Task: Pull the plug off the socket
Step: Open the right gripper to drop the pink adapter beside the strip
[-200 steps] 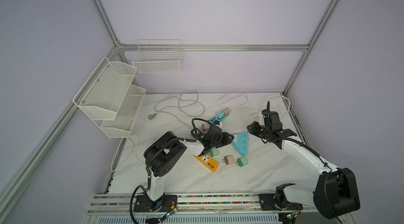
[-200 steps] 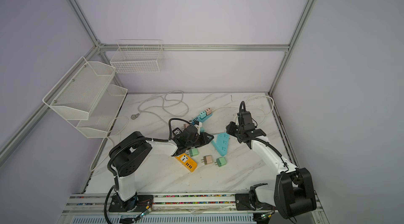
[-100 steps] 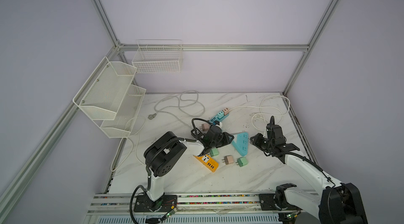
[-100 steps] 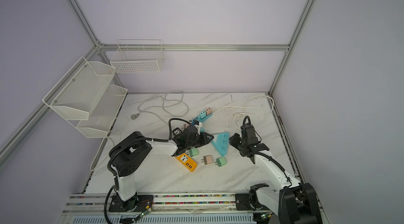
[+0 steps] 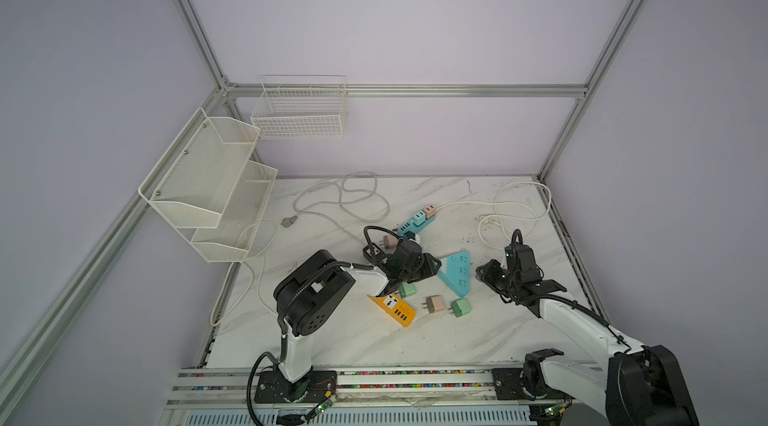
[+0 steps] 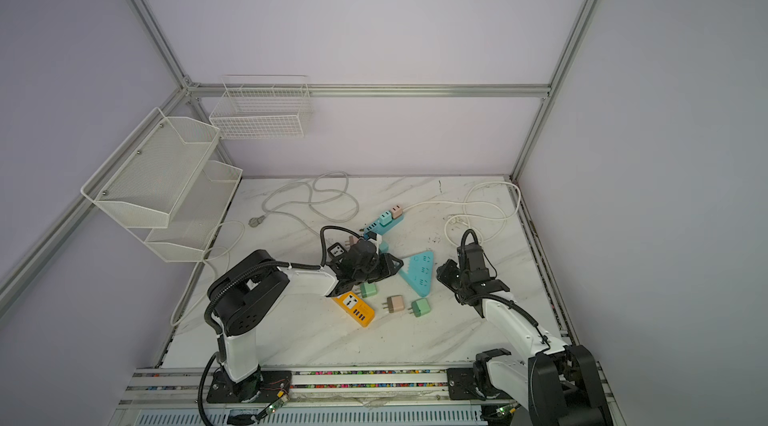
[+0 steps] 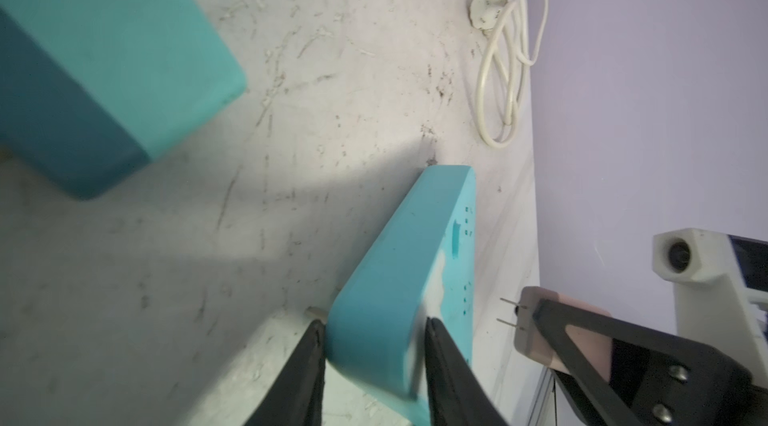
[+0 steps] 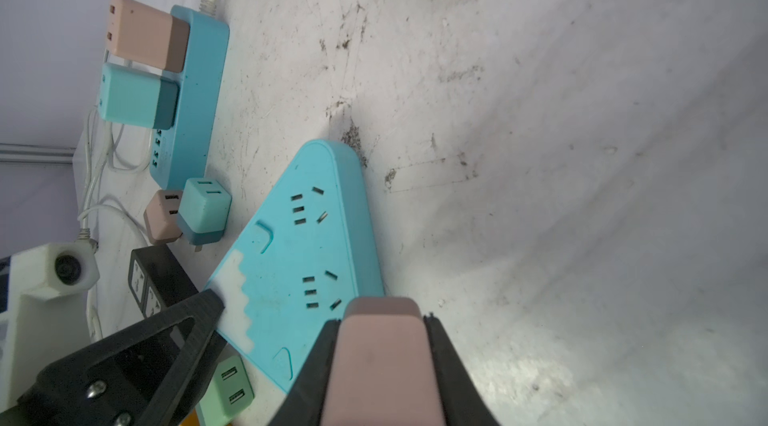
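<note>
On the surface (image 5: 415,345), the triangular socket strip (image 5: 457,274) lies centrally, its left corner between the fingers of the left claw (image 7: 372,322). Just right of it, apart, the right claw (image 8: 381,320) grips a plug (image 8: 380,361). Behind lies a long power strip (image 5: 409,225); in front, two loose adapters (image 5: 435,303) (image 5: 460,307) and, leftward, a USB hub (image 5: 395,309).

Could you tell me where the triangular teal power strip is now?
In both top views the triangular teal power strip lies mid-table, between the orange strip and the right gripper, its left corner pinched by the left gripper.
</note>
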You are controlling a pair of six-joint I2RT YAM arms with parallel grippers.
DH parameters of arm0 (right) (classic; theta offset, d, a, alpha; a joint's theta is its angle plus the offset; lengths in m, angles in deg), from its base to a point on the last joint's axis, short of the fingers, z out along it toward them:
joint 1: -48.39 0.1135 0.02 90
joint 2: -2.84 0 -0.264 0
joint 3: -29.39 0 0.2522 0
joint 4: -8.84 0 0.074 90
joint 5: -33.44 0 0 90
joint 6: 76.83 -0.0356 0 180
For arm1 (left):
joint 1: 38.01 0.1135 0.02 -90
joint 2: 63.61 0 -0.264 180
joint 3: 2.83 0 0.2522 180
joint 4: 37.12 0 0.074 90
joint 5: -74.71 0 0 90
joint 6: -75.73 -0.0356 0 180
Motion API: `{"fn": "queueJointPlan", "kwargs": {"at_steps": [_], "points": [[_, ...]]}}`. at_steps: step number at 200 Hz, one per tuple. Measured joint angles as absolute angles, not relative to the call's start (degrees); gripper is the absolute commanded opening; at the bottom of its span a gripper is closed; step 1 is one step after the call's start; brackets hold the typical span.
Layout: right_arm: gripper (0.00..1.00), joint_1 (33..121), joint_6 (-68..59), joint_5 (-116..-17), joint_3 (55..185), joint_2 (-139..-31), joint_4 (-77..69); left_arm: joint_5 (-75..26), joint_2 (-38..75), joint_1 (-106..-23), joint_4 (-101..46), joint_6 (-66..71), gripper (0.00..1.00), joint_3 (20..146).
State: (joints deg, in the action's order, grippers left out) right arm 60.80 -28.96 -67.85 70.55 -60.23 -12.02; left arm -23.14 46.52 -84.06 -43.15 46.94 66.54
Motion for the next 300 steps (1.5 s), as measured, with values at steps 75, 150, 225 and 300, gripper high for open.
{"fn": "queueJointPlan", "kwargs": {"at_steps": [75, 150, 225, 300], "points": [[0.11, 59.14, -30.27, -68.07, 69.28, -64.06, -8.39, -22.36, 46.41, -84.06, -42.37, 45.91, 0.47, 66.54], [0.28, 58.92, -30.93, -68.09, 68.75, -65.76, -6.95, -21.37, 44.68, -84.06, -38.32, 43.47, 0.56, 66.54], [0.41, 58.87, -32.07, -67.96, 68.73, -66.5, -6.88, -19.67, 41.47, -84.06, -32.01, 40.3, 0.58, 66.54], [0.66, 58.79, -33.55, -66.35, 68.93, -65.61, -8.83, -18.62, 35.43, -83.79, -27.77, 36.76, 0.59, 66.59]]}}
